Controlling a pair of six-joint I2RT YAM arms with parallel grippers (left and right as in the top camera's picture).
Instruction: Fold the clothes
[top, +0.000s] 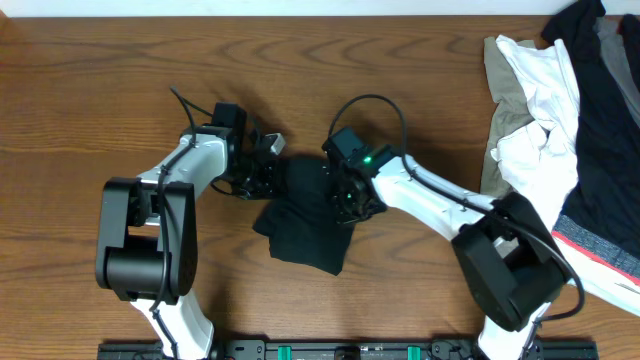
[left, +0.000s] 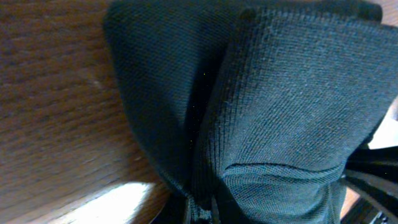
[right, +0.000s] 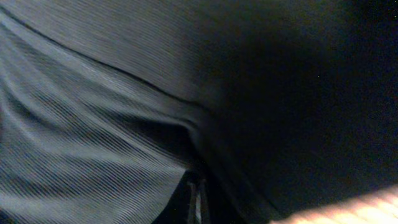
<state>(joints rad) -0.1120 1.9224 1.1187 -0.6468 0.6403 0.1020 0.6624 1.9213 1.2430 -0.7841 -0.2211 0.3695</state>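
Observation:
A black garment (top: 305, 215) lies bunched in the middle of the wooden table (top: 100, 90). My left gripper (top: 262, 178) is at its upper left edge and shut on the cloth; the left wrist view shows dark knit fabric (left: 280, 106) folded over and pinched between the fingers (left: 200, 208). My right gripper (top: 348, 200) is at the garment's upper right and shut on it; the right wrist view is filled with dark fabric (right: 93, 124), with the fingertips (right: 198, 199) closed together on a fold.
A pile of other clothes lies at the right edge: a white shirt (top: 540, 110), a beige piece (top: 498, 70) and a dark garment with a red stripe (top: 610, 170). Bare wood shows to the left and in front.

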